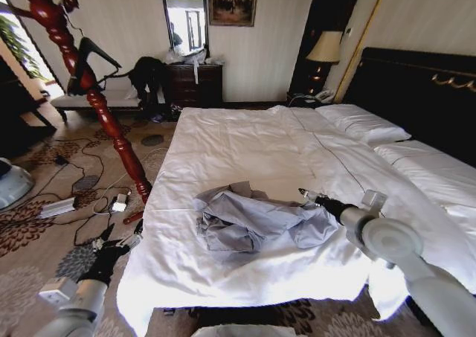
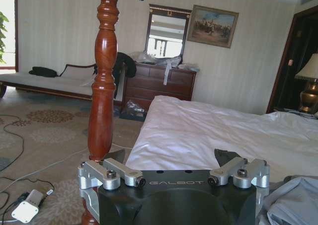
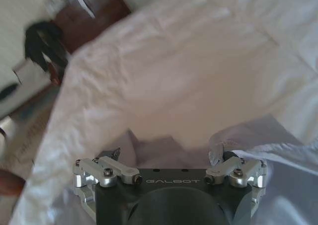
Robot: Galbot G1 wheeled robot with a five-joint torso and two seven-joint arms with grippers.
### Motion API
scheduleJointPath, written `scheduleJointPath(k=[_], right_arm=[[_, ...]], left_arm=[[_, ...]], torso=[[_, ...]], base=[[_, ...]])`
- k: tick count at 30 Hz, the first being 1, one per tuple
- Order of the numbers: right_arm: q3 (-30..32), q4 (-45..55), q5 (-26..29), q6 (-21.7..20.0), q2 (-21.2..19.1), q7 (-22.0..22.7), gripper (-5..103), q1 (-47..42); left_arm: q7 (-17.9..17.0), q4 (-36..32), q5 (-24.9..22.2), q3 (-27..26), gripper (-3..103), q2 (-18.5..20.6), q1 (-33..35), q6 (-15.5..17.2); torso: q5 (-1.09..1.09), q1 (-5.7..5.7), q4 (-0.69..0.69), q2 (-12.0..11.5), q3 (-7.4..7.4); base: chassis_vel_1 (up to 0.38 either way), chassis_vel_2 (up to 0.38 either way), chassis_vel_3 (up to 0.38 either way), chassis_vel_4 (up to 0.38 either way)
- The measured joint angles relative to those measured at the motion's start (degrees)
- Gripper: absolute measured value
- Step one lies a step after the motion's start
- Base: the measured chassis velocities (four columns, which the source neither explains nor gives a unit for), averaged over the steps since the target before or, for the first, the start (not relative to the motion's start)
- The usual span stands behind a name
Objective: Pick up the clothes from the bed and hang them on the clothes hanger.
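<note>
Crumpled light grey-blue thin-fabric shirt [image 1: 256, 219] lies on the white sheet of the wide bed [image 1: 245, 143], near its foot edge. Right gripper [image 1: 303, 193] hangs well above the shirt, fingers [image 3: 115, 154] spread. Left gripper [image 1: 134, 239] hangs beside the bed's corner, over the carpet, near the glossy dark-red turned-wood coat stand [image 1: 82, 69], fingers spread, holding nothing. Slim black hanger [image 1: 93, 50] hangs on the stand.

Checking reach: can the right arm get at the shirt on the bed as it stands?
Probably yes. The right gripper hangs well above the crumpled shirt, fingers open, with nothing between them.
</note>
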Motion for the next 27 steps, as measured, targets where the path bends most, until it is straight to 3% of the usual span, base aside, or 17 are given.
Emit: scheduleJointPath(k=[1, 3, 7, 14, 22, 27], right_arm=[[-0.5, 0.3, 2.2, -3.5, 0.1, 4.5, 100, -0.5], [-1.3, -0.4, 2.3, -7.4, 0.5, 8.8, 100, -2.5], [-1.3, -2.6, -1.0, -9.9, 1.2, 10.5, 100, -6.4], [-0.5, -3.3, -7.4, -10.4, 1.5, 10.5, 100, -11.6], [0.2, 4.7, -2.4, -10.3, 3.9, 8.6, 100, -15.0], [-3.5, 3.6, -1.6, -9.8, 7.2, 1.9, 100, -12.9]], left_arm=[[0.0, -0.1, 0.2, -0.1, 100, -0.1, 0.1, 0.0], [0.0, -0.1, 0.8, -0.1, 100, -0.2, 0.2, -0.3], [0.1, -0.1, 1.1, -0.1, 100, -0.4, 0.5, -0.5], [0.1, -0.1, 2.0, 0.5, 100, -0.6, 0.6, -0.7], [0.3, -0.1, 2.5, 0.6, 100, -1.1, 1.0, -1.1], [1.2, -0.1, 0.7, -1.7, 100, -0.9, 2.9, -1.4]], torso=[[0.0, 0.0, -0.03, 0.0, 0.0], [0.01, 0.0, -0.02, 0.0, 0.0], [0.02, 0.0, -0.03, 0.0, 0.0], [0.01, 0.0, -0.02, 0.0, 0.0], [-0.02, -0.01, -0.03, 0.0, -0.01], [0.01, -0.01, 0.0, 0.0, 0.0]], base=[[0.0, 0.0, 0.0, 0.0], [0.0, 0.0, 0.0, 0.0], [0.0, 0.0, 0.0, 0.0], [0.0, 0.0, 0.0, 0.0], [0.0, 0.0, 0.0, 0.0], [0.0, 0.0, 0.0, 0.0]])
